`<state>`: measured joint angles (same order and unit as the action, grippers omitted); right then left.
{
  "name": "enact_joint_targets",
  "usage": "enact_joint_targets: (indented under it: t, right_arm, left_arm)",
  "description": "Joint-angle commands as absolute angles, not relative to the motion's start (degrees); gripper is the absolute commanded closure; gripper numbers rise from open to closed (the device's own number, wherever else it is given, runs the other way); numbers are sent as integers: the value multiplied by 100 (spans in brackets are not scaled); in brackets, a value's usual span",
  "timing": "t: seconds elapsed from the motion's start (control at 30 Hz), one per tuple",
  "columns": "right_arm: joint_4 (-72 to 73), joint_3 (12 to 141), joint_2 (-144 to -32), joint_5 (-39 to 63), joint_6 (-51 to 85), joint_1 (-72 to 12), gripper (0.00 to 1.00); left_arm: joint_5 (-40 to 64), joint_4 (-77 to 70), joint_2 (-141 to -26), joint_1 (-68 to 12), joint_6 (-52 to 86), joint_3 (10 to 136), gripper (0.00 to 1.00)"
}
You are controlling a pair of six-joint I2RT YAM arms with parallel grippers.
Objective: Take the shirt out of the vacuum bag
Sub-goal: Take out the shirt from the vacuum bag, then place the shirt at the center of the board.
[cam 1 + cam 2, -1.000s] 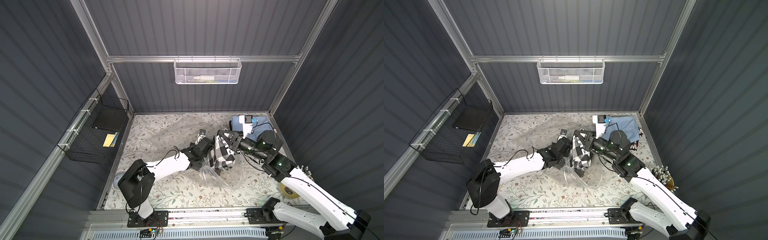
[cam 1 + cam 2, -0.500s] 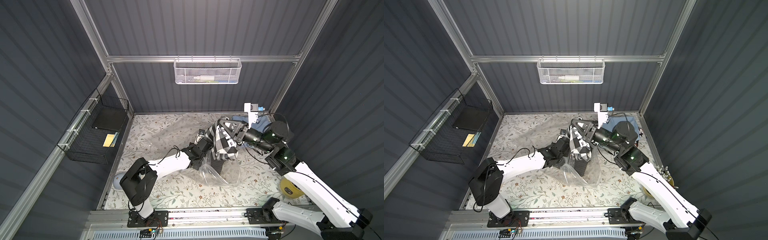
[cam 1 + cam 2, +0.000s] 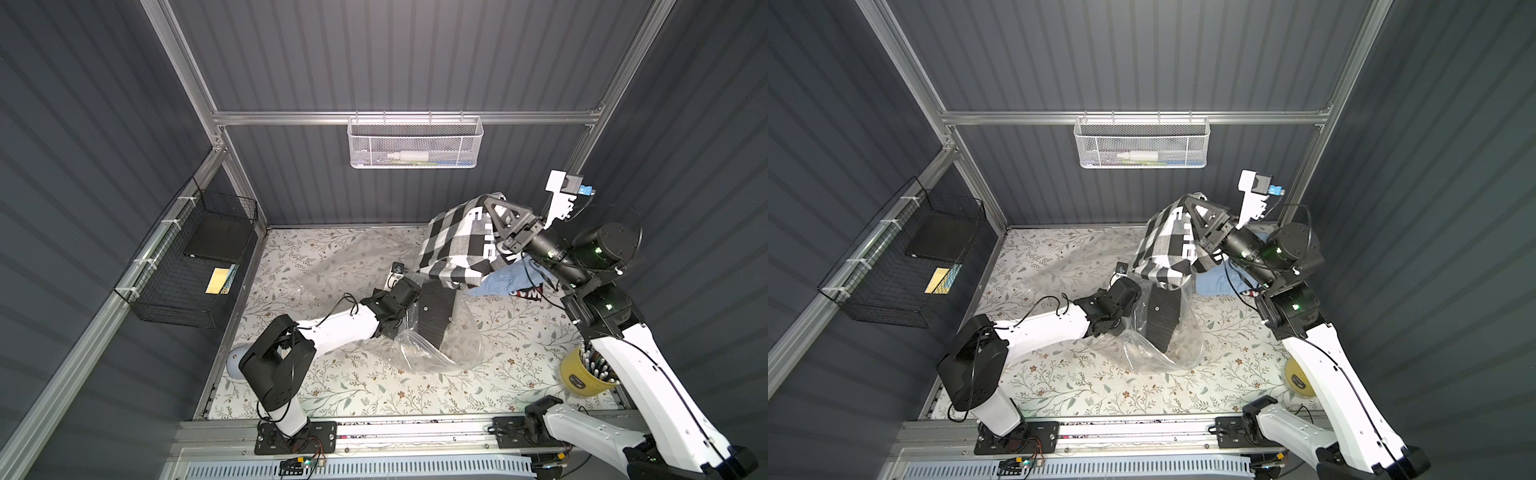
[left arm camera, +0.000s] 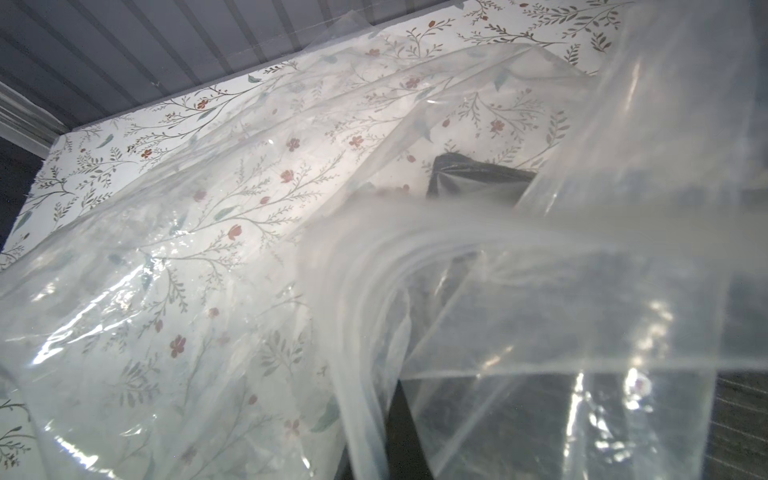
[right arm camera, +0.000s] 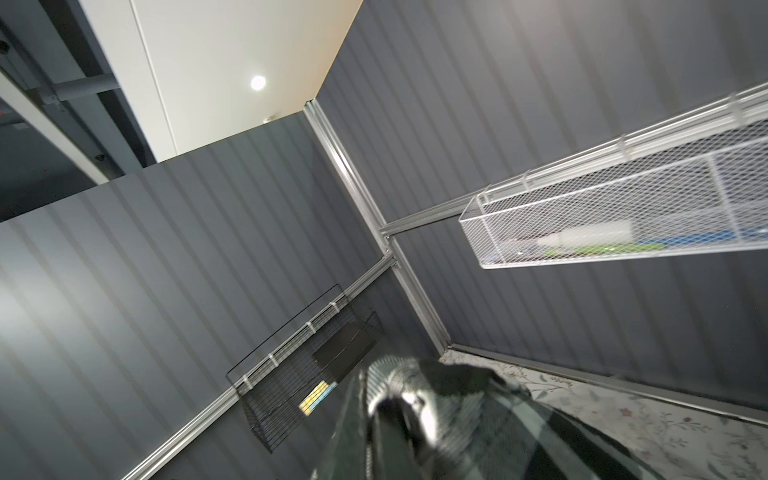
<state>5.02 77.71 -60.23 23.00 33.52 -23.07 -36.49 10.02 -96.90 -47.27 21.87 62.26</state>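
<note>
- right gripper (image 3: 493, 203) is way up high near the back right corner, jaws clamped tight on the top of the shirt (image 3: 453, 245). It's the black and white checked one.
- the shirt drapes down from that grip. Its lowest edge hangs just above the open mouth of the vacuum bag (image 3: 440, 357), and the dark ribbed piece still inside the bag is a separate item.
- the bag is crumpled on the floral table (image 3: 332, 386), about the middle, see-through and shiny.
- left gripper (image 3: 402, 322) is low, right at the bag's edge, closed all the way. It looks like it's pinching the plastic, but the fingers are hidden. The left wrist view is just the bag (image 4: 208, 291) filling the lens.
- blue cloth (image 3: 505, 282) lies on the table below the lifted shirt.
- yellow cup (image 3: 579, 380) of pens sits by the right arm.
</note>
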Motion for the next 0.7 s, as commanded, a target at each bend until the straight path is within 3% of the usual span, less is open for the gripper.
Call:
enact_joint_targets:
  t: [0.0,0.4,0.67]
  right_arm:
    - [755,8058,-6198,2118,3227,-1929,100]
    - [1216,8128,-7283,2329,3481,-411,100]
    - [1337,8036,-7933,1998,3032,-27,100]
  left_arm:
    - [-3865,1338,-9422,-4675,2370,6057,100]
    - [-4087,1870,-8913,-4666,2768,5765,100]
    - [-4094,1903,-8666,-4661,2814,5670,100]
